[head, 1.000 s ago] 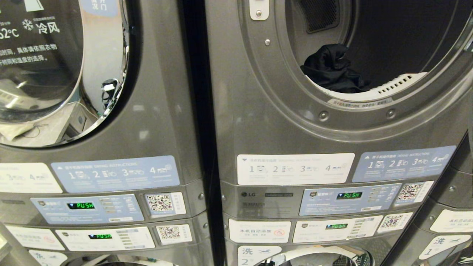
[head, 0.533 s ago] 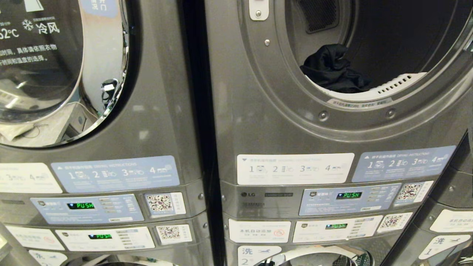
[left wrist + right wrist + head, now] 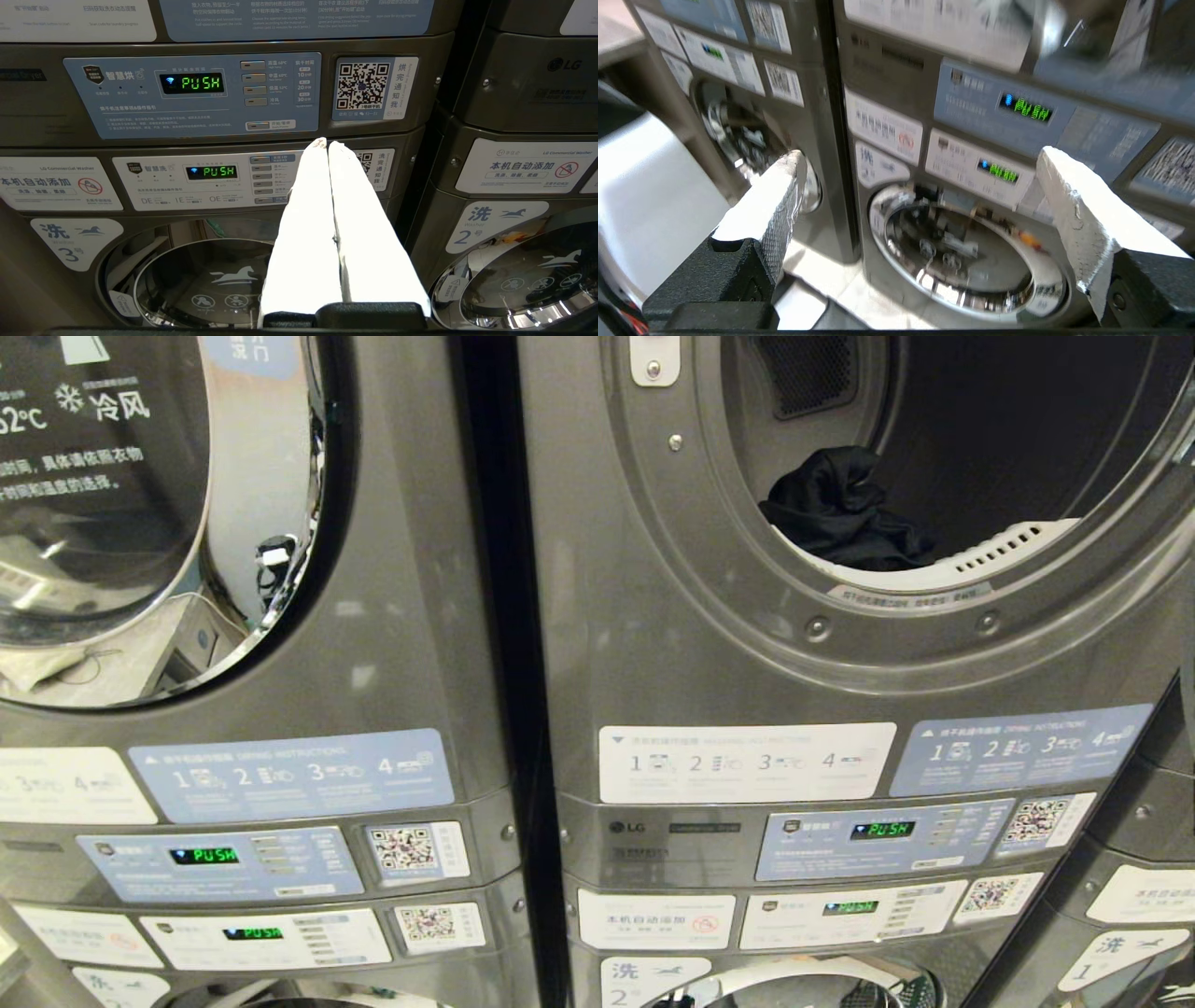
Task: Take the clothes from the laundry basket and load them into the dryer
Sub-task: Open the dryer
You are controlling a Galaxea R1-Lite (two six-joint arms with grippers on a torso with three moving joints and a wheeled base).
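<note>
- You face two stacked grey machines side by side; the right stack's dryer (image 3: 653, 616) fills the head view, with its round opening at the upper right and no door across it.
- To its left stands the second dryer (image 3: 392, 616), its glass door (image 3: 103, 504) shut and mirroring the room.
- Below your dryer's opening sit two instruction stickers, then a panel (image 3: 882, 840) with a green "PUSH" display; a washer door (image 3: 966, 252) lies beneath that.
- A black garment (image 3: 845, 513) lies bunched inside the drum at the lower left of the opening, resting on the white vented lip (image 3: 990, 560).
- Your right pincer (image 3: 920, 182) is spread wide and holds nothing; its white fingers (image 3: 1083, 214) frame the lower washer door, and the view is blurred.
- Your left pincer (image 3: 326, 144) is pressed closed, empty, fingertips together, pointing at the left stack's panels.
- You cannot see the basket in any view.
</note>
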